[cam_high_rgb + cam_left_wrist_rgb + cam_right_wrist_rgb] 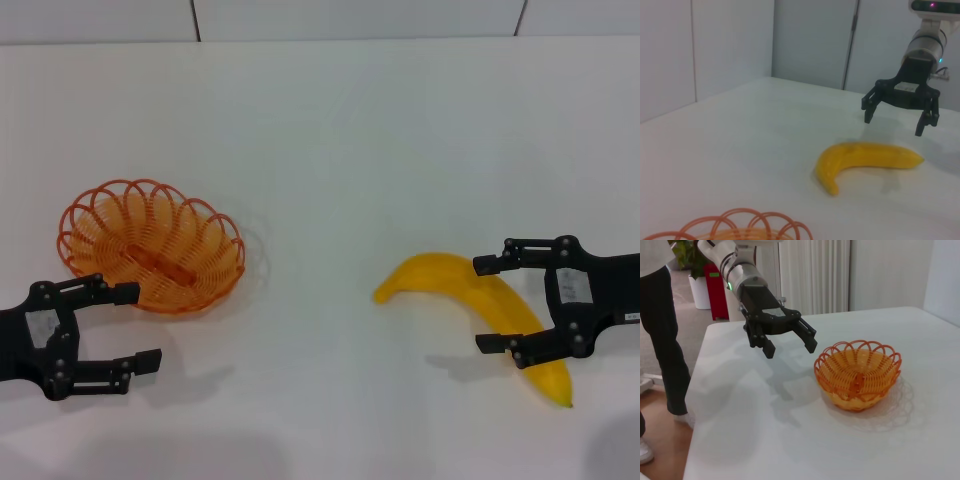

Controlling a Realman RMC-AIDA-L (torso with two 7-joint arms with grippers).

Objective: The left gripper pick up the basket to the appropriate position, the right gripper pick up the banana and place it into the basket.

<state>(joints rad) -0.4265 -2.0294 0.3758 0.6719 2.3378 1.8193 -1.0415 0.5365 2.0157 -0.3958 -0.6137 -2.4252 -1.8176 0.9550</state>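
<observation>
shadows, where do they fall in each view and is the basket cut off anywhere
Head view: soft shadows lie on the table under the left end effector and right end effector. Left wrist view: the banana is whole, the basket cropped to its rim. Right wrist view: the basket throws a lacy shadow.

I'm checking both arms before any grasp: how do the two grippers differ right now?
The left gripper hangs open beside the basket, its fingers clear of the rim. The right gripper is open above the banana, fingers straddling it, raised off it in the left wrist view. Both are black two-finger claws, holding nothing.
</observation>
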